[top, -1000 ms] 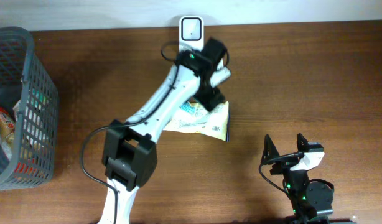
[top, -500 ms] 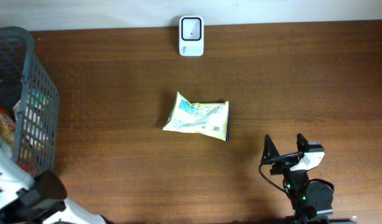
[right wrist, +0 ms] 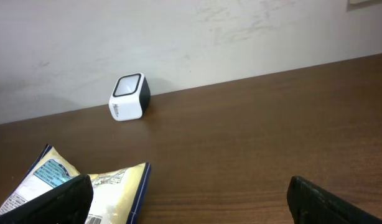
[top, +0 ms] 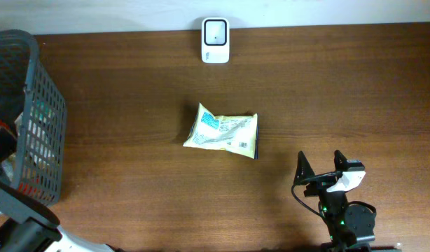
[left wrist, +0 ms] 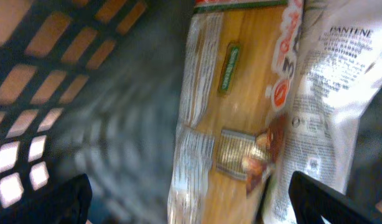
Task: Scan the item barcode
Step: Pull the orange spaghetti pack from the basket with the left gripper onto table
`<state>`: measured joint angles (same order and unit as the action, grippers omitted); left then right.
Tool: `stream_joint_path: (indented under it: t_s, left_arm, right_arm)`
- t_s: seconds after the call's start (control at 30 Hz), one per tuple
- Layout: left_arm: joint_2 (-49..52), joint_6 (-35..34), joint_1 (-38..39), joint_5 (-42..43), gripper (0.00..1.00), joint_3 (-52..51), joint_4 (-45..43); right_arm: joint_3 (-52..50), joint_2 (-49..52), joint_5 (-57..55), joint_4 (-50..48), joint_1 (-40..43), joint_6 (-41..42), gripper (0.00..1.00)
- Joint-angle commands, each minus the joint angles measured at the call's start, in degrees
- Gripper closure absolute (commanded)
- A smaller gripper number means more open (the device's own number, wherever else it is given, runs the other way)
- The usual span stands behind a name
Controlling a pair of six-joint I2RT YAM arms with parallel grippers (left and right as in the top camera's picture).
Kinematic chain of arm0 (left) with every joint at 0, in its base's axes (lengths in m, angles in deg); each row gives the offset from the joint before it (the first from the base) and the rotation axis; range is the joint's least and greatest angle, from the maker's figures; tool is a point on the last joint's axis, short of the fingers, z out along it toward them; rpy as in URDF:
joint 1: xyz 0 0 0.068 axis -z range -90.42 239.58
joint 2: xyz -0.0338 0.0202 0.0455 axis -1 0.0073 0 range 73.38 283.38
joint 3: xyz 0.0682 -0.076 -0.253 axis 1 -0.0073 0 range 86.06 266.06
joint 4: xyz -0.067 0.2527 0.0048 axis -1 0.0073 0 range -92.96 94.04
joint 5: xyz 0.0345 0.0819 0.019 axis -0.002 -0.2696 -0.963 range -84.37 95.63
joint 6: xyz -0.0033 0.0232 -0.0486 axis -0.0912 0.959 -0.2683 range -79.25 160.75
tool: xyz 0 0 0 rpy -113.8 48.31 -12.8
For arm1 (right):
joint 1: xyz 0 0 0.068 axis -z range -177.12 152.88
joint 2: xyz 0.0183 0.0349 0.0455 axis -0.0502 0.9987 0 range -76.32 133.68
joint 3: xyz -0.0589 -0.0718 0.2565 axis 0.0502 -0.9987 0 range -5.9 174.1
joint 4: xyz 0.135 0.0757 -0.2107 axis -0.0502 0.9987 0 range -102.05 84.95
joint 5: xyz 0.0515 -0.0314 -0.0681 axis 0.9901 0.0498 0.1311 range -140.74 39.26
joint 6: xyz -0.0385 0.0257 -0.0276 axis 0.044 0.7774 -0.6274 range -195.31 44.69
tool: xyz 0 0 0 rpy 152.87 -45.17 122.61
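Nearest, at the front edge of the brown table (top: pixel 355 91), the right gripper (top: pixel 320 175) sits empty with its jaws spread wide, well apart from everything else. Its wrist view shows the dark fingertips (right wrist: pixel 54 199) low in the two corners, with bare wood between them.

Over at the front left, the left gripper (left wrist: pixel 191 205) hangs inside the grey mesh basket (top: pixel 40 105), jaws just as wide and pinching nothing. Below it lies a long clear pasta packet (left wrist: pixel 234 93), with a white sachet (left wrist: pixel 340 81) right against its right edge; the view is blurred, so whether the fingers touch either cannot be told.

Farther out, about mid-table, the snack packet (top: pixel 222 131) lies flat, yellow and white with a dark strip along its right end. It is well apart from both grippers, and its print is too small to read.

Farthest back, the white scanner (top: pixel 215 31) stands against the pale wall (right wrist: pixel 178 37), directly beyond the packet and well apart from it
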<state>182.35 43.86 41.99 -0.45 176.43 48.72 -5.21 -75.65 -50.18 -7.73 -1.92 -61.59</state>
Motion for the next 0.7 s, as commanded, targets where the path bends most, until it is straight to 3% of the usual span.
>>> stream_joint_path:
  t_s: [0.0, 0.27, 0.47, 0.53, 0.57, 0.63, 0.67]
  left_arm:
    - [-0.2, 5.6, 0.1, 1.9, 0.01, -5.6, -5.1]
    - [1.6, 5.6, -0.3, -1.6, 0.01, -10.6, -9.4]
    - [9.3, 5.6, -0.3, 2.9, 0.01, -10.6, -9.2]
    - [9.3, 5.6, -0.3, 3.0, 0.16, -10.6, -9.1]
    - [9.3, 5.6, -0.3, 3.0, 0.40, -10.5, -9.0]
    - [9.2, 5.6, -0.3, 3.4, 0.68, -10.0, -8.3]
    - [9.1, 5.6, -0.3, 3.4, 0.75, -9.4, -7.5]
  right_arm:
    - [-0.4, -0.3, 0.1, 0.2, 0.3, 0.0, 0.01]
    - [-0.4, -0.3, 0.1, 0.2, 0.3, 0.0, 0.01]
    - [-0.4, -0.3, 0.1, 0.2, 0.3, 0.0, 0.01]
    - [-0.4, -0.3, 0.1, 0.2, 0.3, 0.0, 0.01]
    - [-0.4, -0.3, 0.1, 0.2, 0.3, 0.0, 0.01]
    - [-0.4, -0.3, 0.1, 0.2, 0.3, 0.0, 0.01]
    - [-0.4, -0.3, 0.1, 0.2, 0.3, 0.0, 0.01]
